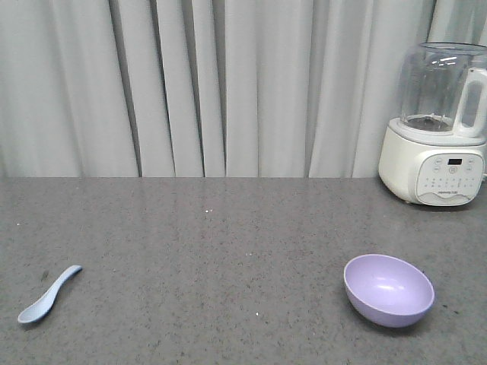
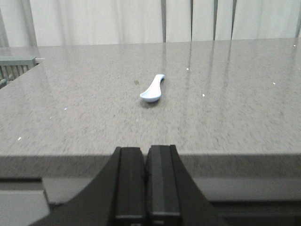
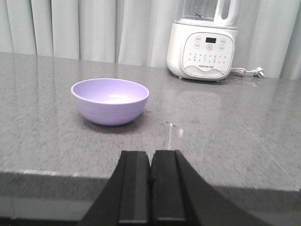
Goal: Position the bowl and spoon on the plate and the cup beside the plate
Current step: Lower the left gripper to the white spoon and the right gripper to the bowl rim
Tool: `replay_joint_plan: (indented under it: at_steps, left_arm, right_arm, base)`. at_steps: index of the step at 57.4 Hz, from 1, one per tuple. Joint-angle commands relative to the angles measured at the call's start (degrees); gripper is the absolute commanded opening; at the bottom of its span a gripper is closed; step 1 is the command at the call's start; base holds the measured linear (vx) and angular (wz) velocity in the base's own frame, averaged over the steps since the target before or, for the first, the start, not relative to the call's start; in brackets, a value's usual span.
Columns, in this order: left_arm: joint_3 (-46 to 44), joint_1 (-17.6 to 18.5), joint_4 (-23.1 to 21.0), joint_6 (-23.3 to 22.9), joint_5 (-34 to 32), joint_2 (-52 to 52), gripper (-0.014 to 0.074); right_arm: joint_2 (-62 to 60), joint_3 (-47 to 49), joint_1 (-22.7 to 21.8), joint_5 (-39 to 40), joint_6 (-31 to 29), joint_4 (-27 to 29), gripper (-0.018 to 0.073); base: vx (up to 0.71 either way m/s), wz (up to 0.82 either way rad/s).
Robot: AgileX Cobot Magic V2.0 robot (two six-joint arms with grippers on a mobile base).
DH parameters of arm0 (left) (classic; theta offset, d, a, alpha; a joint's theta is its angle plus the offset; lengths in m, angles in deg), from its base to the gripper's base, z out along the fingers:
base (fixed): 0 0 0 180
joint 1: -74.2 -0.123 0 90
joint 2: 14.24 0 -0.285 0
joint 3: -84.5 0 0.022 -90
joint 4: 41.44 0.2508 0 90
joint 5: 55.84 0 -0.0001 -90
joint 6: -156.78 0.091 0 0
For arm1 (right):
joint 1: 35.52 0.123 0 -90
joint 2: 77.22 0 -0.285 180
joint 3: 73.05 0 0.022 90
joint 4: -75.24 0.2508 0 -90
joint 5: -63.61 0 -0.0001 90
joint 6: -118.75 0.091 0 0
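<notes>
A lavender-purple bowl (image 1: 389, 290) sits upright on the grey counter at the front right; the right wrist view shows the bowl (image 3: 110, 100) a little ahead and left of my right gripper (image 3: 151, 157), which is shut and empty, hanging just off the counter's near edge. A pale blue spoon (image 1: 49, 294) lies at the front left, scoop toward me. In the left wrist view the spoon (image 2: 152, 89) lies well ahead of my left gripper (image 2: 145, 153), also shut and empty at the counter edge. The plate and the cup are out of view.
A white blender (image 1: 437, 125) with a clear jug stands at the back right of the counter (image 1: 228, 251); its cord (image 3: 247, 71) trails to the right. Pale curtains hang behind. A metal grille (image 2: 16, 68) shows past the counter's left edge.
</notes>
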Motion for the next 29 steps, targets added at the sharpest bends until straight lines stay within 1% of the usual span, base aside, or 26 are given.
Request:
replay_joint_plan:
  at_steps: [1,16,29]
  left_arm:
    - [1.5,-0.09,-0.49,-0.15,-4.46,-0.79,-0.0006]
    - [1.5,-0.09,-0.49,-0.15,-4.46,-0.79,-0.0006]
    - [1.5,-0.09,-0.49,-0.15,-4.46,-0.79,-0.0006]
  right_arm:
    - [-0.29,-1.01,-0.35,4.9,-0.35,-0.53,-0.0009]
    - [-0.29,-1.01,-0.35,4.9,-0.35,-0.53,-0.0009]
    - [-0.29,-1.01,-0.35,4.9,-0.35,-0.53,-0.0009]
  base:
    - [0.32,0.0]
    - [0.28,0.0]
    - [0.2,-0.01]
